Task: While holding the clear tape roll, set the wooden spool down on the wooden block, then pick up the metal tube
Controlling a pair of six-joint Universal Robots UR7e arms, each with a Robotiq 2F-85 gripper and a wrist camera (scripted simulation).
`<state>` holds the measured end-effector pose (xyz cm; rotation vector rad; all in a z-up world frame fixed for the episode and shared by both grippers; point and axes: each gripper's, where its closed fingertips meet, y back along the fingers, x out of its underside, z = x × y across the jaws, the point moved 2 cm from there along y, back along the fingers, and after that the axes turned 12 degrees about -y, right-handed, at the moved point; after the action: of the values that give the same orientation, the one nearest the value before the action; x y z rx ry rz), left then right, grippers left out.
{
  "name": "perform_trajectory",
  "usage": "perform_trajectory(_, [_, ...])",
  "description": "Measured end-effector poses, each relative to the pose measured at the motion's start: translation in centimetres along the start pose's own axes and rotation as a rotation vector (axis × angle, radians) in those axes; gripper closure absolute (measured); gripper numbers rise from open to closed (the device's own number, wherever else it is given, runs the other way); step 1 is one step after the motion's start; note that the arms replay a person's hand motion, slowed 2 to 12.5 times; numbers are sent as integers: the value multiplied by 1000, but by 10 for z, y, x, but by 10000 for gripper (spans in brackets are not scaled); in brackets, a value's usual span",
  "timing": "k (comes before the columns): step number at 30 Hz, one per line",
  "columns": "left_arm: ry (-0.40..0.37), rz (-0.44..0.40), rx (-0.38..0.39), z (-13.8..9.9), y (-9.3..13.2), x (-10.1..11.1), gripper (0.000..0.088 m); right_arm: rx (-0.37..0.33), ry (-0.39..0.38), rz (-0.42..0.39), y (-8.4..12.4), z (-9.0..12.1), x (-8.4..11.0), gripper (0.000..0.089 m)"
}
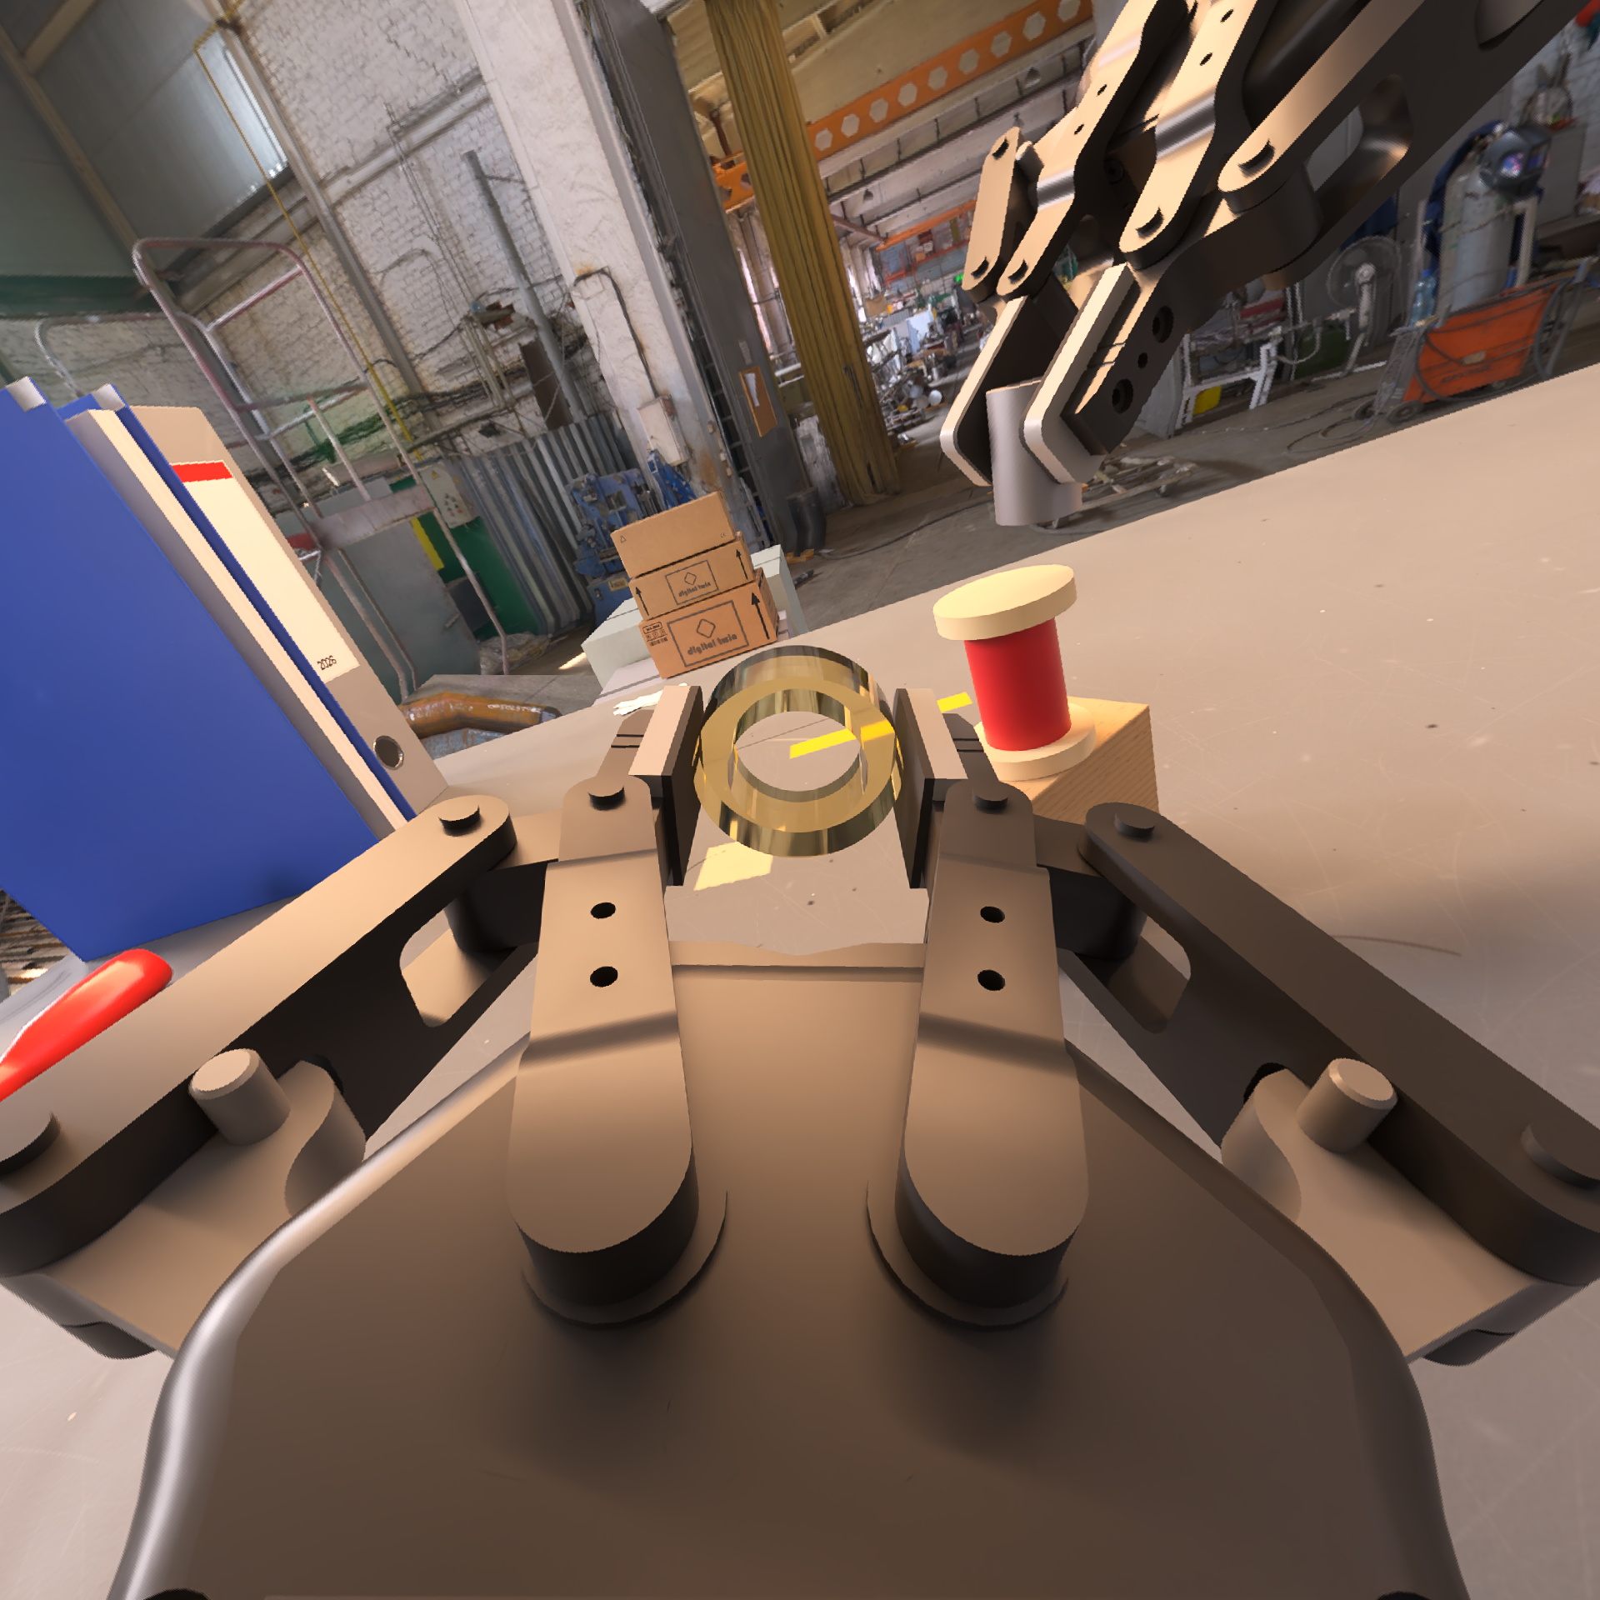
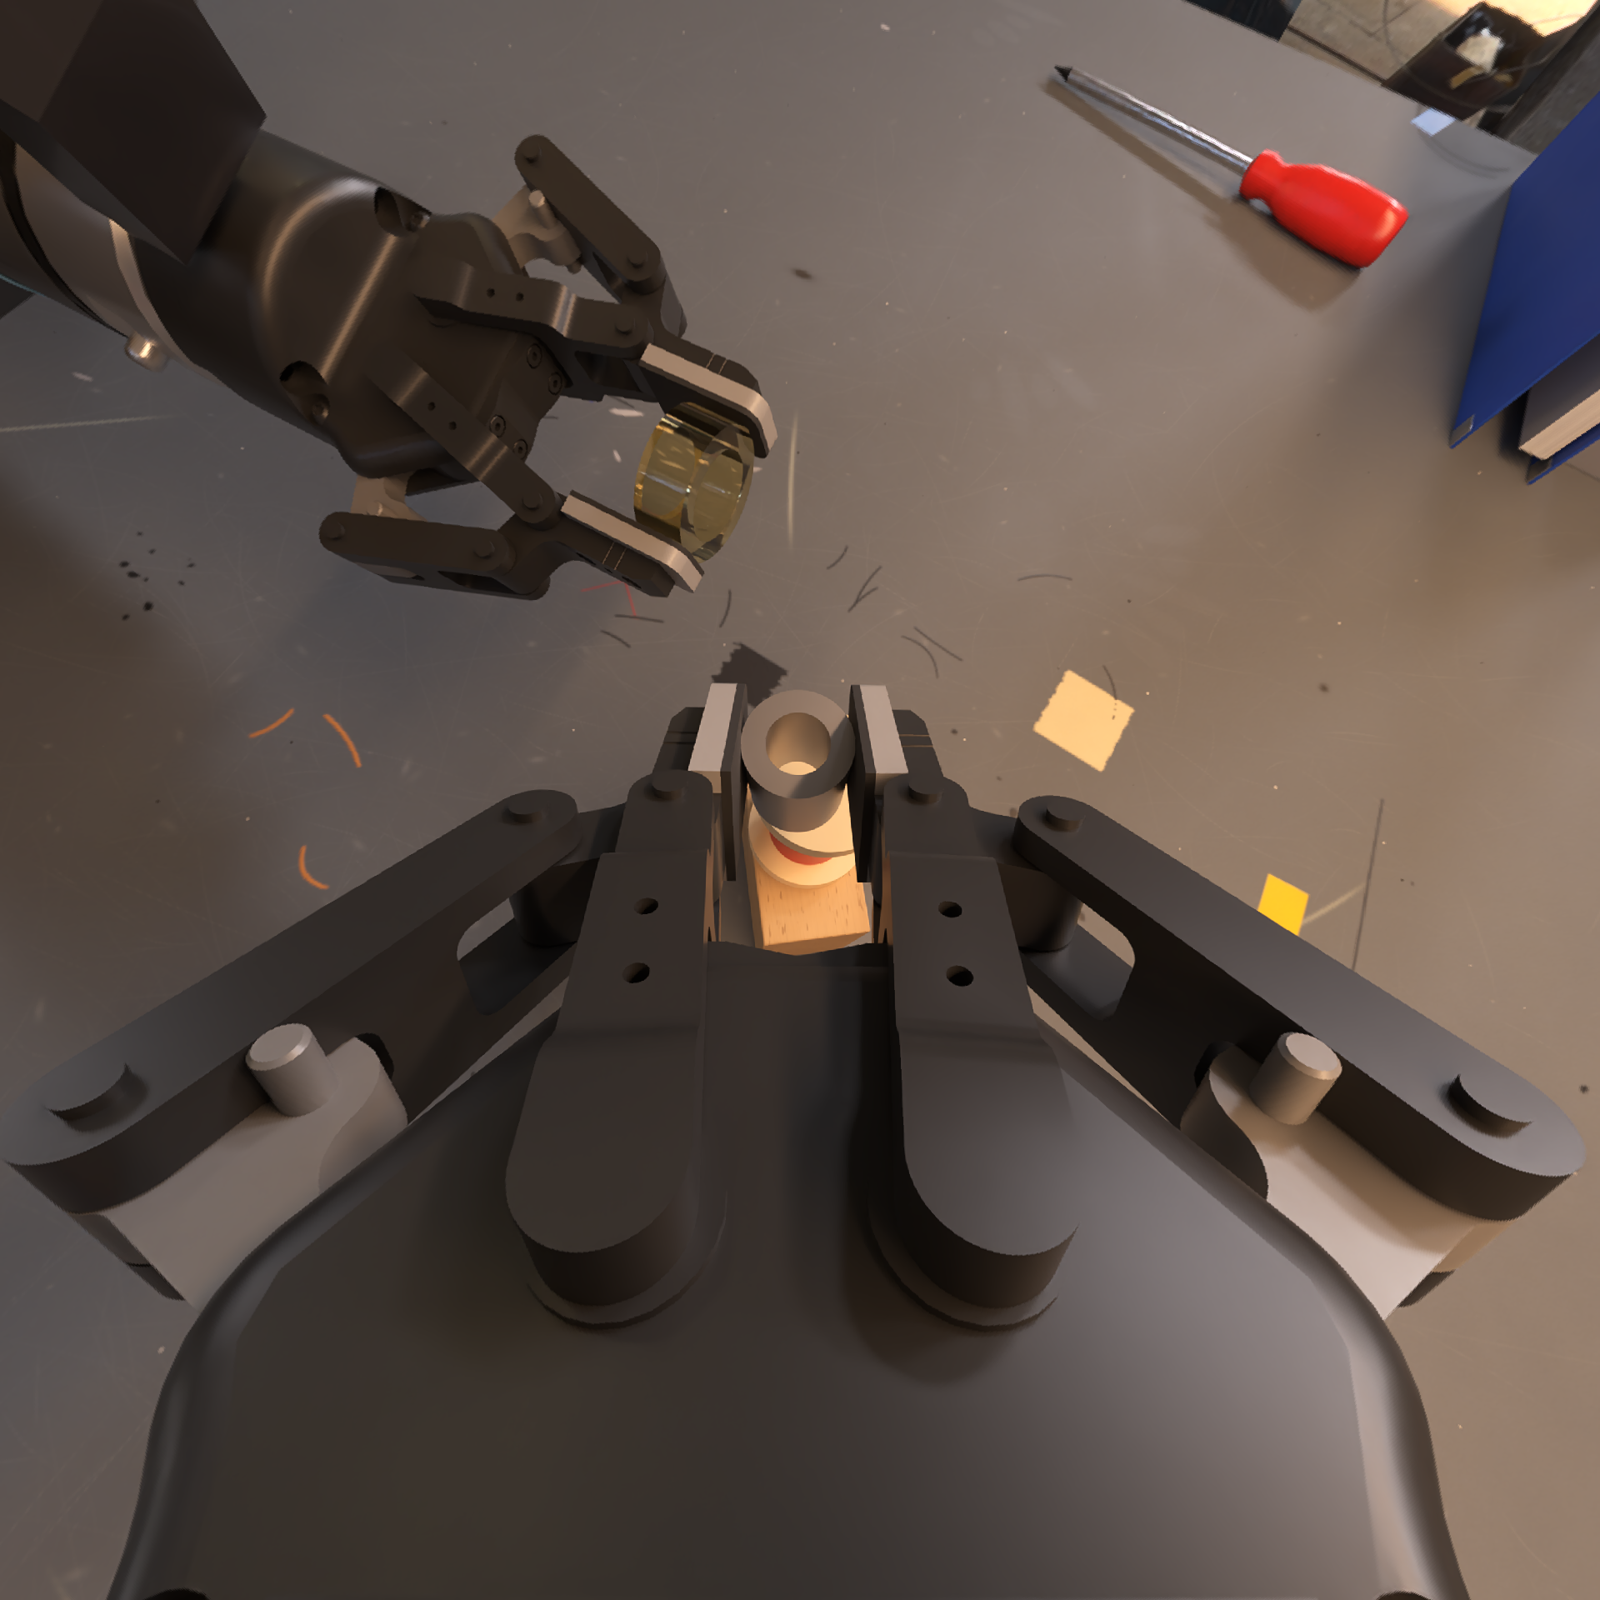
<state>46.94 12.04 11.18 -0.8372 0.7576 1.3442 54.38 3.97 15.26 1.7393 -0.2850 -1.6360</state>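
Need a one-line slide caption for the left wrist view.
Left hand grips the clear tape roll; spool stands on wooden block; right hand holds the metal tube aloft.

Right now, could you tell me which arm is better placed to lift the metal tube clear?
Right. Its end effector already grips the metal tube above the wooden spool; the left end effector holds the clear tape roll.

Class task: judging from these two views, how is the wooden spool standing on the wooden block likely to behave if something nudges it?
The wooden spool stands upright on its narrow flange, near the edge of the wooden block, so a sideways nudge would probably tip it off. It is round, so once on its side it would likely roll. It looks rigid and fairly light, hence easily shifted.
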Motion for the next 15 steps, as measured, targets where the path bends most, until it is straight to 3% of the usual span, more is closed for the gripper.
perform_trajectory(15, [2, -1, 13, -1, 0, 0, 495, -31, -20, 40, -6, -7, 6, 685])
